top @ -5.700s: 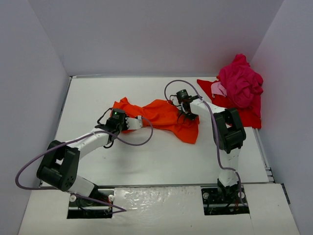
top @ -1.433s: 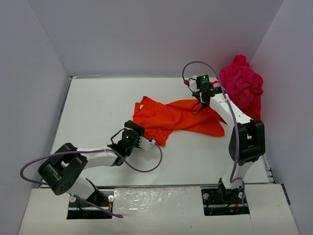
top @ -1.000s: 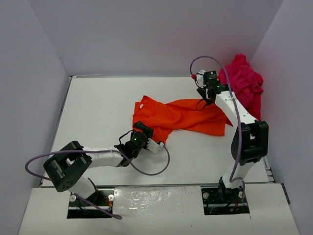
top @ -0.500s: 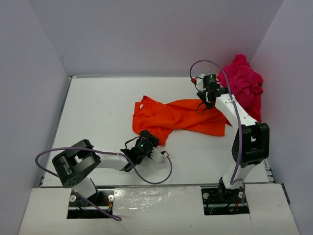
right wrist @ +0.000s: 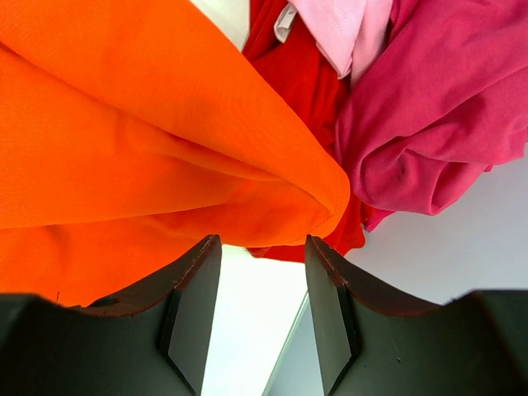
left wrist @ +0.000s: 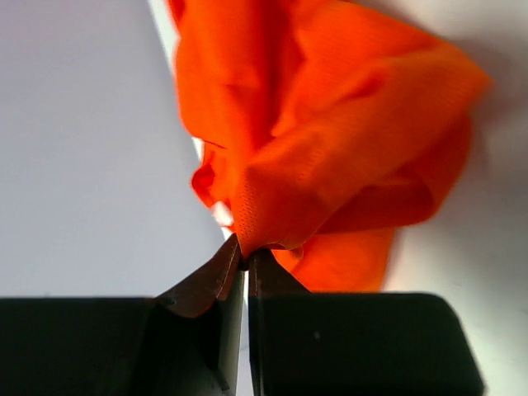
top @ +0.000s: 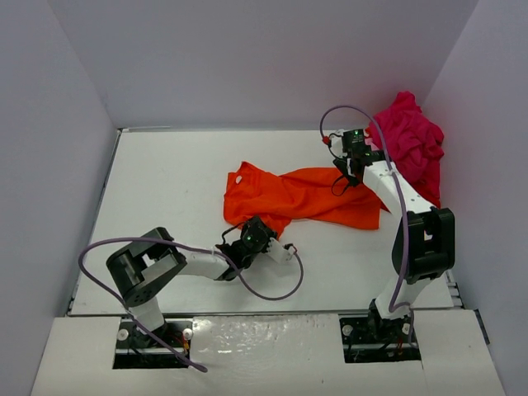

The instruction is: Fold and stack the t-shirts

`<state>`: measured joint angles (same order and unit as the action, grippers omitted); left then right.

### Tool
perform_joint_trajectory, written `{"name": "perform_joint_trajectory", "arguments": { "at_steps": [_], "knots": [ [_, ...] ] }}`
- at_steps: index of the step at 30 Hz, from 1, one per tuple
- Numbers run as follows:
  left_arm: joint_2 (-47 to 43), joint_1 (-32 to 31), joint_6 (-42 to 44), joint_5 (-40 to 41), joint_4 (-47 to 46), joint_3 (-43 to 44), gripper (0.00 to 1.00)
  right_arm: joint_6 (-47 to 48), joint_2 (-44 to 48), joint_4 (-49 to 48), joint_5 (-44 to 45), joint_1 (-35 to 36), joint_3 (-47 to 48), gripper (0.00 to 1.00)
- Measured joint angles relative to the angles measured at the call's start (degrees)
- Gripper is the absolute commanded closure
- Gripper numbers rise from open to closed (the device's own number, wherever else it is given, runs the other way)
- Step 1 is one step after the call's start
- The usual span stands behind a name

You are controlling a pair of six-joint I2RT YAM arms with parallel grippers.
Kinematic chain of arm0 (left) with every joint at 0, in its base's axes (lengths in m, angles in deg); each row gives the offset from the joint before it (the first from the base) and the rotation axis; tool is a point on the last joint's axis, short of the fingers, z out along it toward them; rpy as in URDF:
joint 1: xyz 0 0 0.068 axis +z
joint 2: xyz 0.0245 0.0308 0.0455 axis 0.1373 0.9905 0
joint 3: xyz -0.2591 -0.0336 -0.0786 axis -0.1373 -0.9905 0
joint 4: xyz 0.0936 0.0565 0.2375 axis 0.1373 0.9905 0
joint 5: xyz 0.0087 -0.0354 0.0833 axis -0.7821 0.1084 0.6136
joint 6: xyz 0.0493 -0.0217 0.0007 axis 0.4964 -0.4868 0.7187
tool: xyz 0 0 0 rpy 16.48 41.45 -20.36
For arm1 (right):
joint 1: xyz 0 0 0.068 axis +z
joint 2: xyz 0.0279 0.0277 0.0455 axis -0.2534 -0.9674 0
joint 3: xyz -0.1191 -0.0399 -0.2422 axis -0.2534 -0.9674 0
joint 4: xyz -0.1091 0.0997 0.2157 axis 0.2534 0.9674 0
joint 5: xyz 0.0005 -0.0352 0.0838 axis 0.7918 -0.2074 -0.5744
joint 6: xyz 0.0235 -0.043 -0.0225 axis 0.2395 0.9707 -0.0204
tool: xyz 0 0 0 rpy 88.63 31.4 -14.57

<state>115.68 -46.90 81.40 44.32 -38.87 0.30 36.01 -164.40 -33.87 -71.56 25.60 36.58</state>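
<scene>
Left gripper (left wrist: 245, 257): fingers drawn together, with only a thin slit between the tips.
Left grasp: a fold of the orange-red t-shirt (top: 305, 198) sits right at the tips in the wrist view. The fold is pinched between them.
Left gripper's place: seen from above, low over the table and at the orange-red t-shirt's near corner, on the side facing the arm bases.
Right gripper (right wrist: 262, 241): fingers spread wide, with white table showing between them and nothing held.
Right gripper's place: at the far right end of the orange-red t-shirt, whose rounded fold lies just past the fingertips.
Orange-red t-shirt: lies rumpled and drawn out long across the table, with a small opening showing at its left end.
Red t-shirt (right wrist: 301, 82): touches the right end of the orange-red t-shirt and shows as a strip between that fold and the pink cloth.
Magenta-pink t-shirt (top: 408, 136): a bunched heap just beyond the right end of the orange-red t-shirt, against the side wall.
Pale pink cloth (right wrist: 342, 25): a lighter patch beside the magenta heap, past the orange-red t-shirt's fold.
Table (top: 165, 190): white, and it carries the orange-red t-shirt near its middle.
Purple cable (top: 272, 293): attached to the left arm and loops in the air above the table, nearer the bases than the orange-red t-shirt's near corner.
</scene>
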Motion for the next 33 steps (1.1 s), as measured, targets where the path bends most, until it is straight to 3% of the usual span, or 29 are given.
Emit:
{"name": "perform_joint_trajectory", "arguments": {
  "at_steps": [6, 13, 19, 26, 33],
  "knots": [
    [-2.6, 3.8, 0.5, 2.5, -1.1, 6.0, 1.00, -0.2, 0.0, 0.0, -0.4, 0.3, -0.3, 0.59],
    [-11.9, 10.7, -1.1, 4.3, 3.4, 6.7, 1.00, -0.3, 0.0, 0.0, -0.6, 1.3, -0.3, 0.59],
    [-18.7, 16.2, -8.6, 3.5, 20.2, 11.3, 1.00, -0.3, -0.3, 0.6, -0.6, 3.5, -0.3, 0.61],
    [-22.0, 19.2, -20.5, -5.6, 46.2, 24.2, 1.00, 0.6, -1.3, 3.9, -3.2, 7.3, -0.6, 0.57],
    [-19.6, 19.7, -24.0, -10.7, 54.9, 29.8, 1.00, 1.9, -1.3, 8.6, -6.8, 7.9, -1.1, 0.54]
  ]
}}
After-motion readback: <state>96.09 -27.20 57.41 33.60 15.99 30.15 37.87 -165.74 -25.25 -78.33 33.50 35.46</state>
